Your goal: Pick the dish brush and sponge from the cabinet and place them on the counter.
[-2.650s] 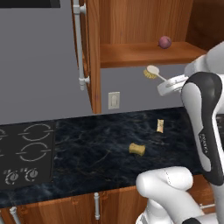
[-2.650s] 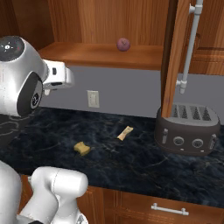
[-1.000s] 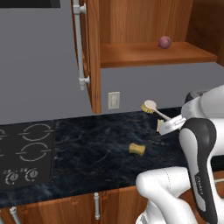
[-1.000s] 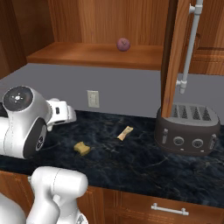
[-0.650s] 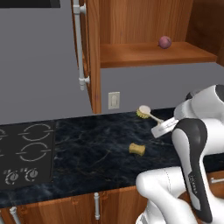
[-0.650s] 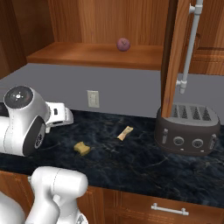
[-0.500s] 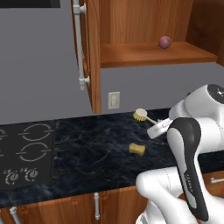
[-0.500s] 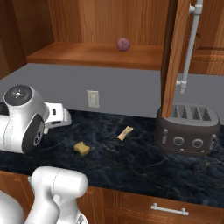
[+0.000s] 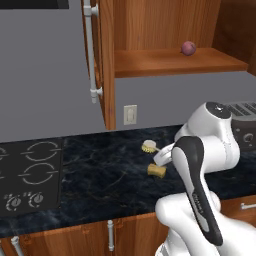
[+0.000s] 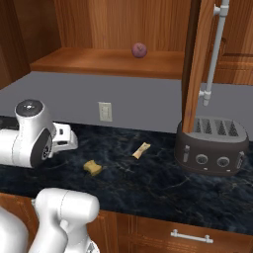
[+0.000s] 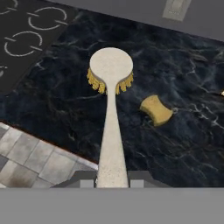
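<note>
In the hand view the jaws [image 11: 112,178] are closed on the handle of the dish brush [image 11: 111,94], whose head points to 12 o'clock above the black desk [image 11: 183,92]. The sponge [image 11: 156,110] lies on the desk at 3 o'clock of the brush handle, apart from it. The cabinet [image 9: 165,60] stands open above, a purple-red ball [image 9: 188,48] on its shelf.

Dish brush [image 11: 110,109] held above black counter [image 11: 52,109], yellow sponge [image 11: 156,110] lying on it
</note>
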Robot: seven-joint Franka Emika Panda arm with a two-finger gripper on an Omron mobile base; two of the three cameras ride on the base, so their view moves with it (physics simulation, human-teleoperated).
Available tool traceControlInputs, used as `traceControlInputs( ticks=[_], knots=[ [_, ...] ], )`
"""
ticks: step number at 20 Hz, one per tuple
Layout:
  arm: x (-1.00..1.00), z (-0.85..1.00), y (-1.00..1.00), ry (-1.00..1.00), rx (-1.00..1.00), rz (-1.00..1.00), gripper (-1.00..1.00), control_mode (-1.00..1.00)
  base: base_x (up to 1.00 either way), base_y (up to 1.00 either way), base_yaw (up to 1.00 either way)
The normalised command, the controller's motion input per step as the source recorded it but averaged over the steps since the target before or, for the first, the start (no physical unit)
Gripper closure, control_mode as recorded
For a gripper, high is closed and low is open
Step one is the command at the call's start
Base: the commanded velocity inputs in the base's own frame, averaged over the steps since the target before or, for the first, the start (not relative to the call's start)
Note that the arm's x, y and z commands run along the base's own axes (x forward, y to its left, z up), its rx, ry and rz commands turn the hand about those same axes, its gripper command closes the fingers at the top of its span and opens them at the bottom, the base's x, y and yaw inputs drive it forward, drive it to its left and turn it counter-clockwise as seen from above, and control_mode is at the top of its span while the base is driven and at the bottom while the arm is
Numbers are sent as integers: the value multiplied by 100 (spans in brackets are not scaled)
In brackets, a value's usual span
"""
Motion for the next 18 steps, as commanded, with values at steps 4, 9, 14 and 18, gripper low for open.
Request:
traceControlInputs(
  ticks=[4, 9, 14, 18],
  knots=[
    [27, -57, 14, 2, 0, 4, 100, -100, 0, 0, 0],
    [22, -29, 13, 0, 1, 5, 100, -100, 0, 0, 0],
    [20, -27, 19, 0, 0, 3, 100, -100, 0, 0, 0],
    [20, -23, 25, 0, 0, 0, 100, -100, 0, 0, 0]
  ],
)
